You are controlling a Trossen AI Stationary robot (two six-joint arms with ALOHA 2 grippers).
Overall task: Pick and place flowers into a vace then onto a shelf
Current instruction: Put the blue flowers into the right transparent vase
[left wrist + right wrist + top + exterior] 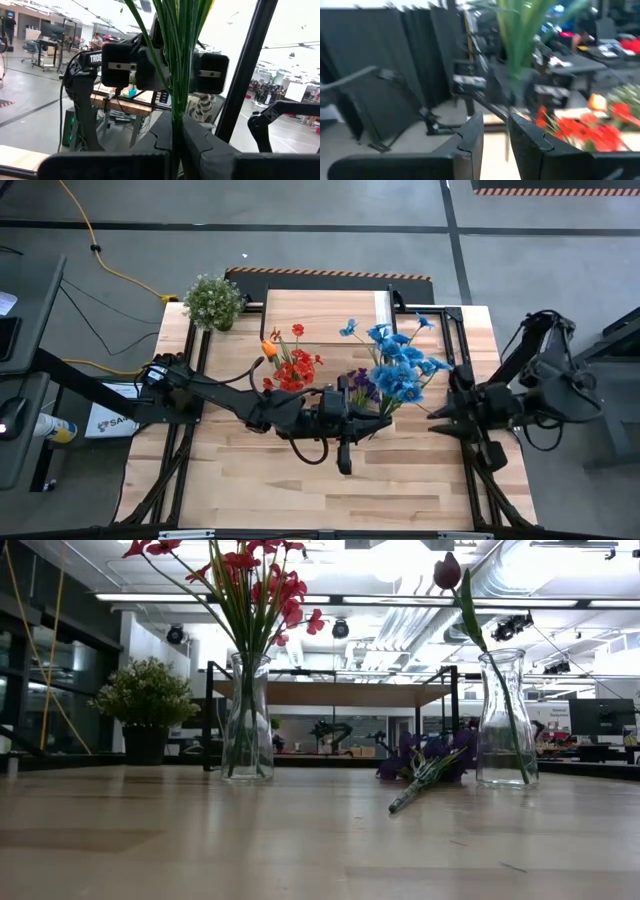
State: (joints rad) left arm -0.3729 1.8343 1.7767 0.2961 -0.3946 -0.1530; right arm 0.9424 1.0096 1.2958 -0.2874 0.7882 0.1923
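Tabletop, left pincer point(352, 420) around blue flowers point(398, 365)

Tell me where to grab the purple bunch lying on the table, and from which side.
Take the purple bunch by its bare stem end, clear of the blooms. It lies flat on the table between the red-flower vase and the rosebud vase, so come down, fingers across the stem. The left gripper is shut on the blue bunch; the open right gripper seems freer.
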